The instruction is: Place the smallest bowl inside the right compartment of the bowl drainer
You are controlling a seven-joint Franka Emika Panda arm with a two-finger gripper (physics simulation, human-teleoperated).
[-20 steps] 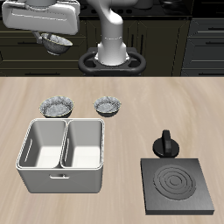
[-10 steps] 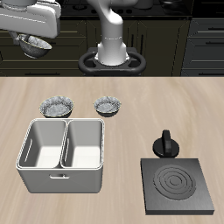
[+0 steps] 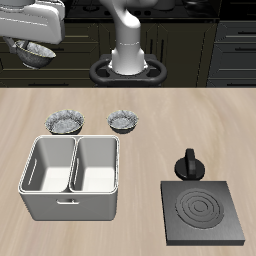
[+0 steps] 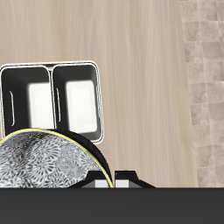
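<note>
High above the table's back edge, my gripper (image 3: 38, 42) is shut on the rim of the smallest bowl (image 3: 33, 52), a grey-white speckled bowl that hangs tilted beneath it. In the wrist view the bowl (image 4: 48, 162) fills the space beside my fingertips (image 4: 105, 178) and shows a yellow-edged rim. The bowl drainer (image 3: 70, 205), a light grey tub with two deep wells, stands near the table's front edge, well below the bowl and nearer the front. Both wells are empty, as the wrist view of the drainer (image 4: 53, 105) also shows.
Two wider speckled bowls (image 3: 65, 121) (image 3: 124, 121) rest on the table just behind the drainer. A black square stove plate (image 3: 205, 212) lies at the front, with a small black knob (image 3: 188, 165) behind it. Dark cabinets line the back.
My gripper has carried the bowl sideways, away from the robot's base column, staying high. Most of that shift came in the first half second.
</note>
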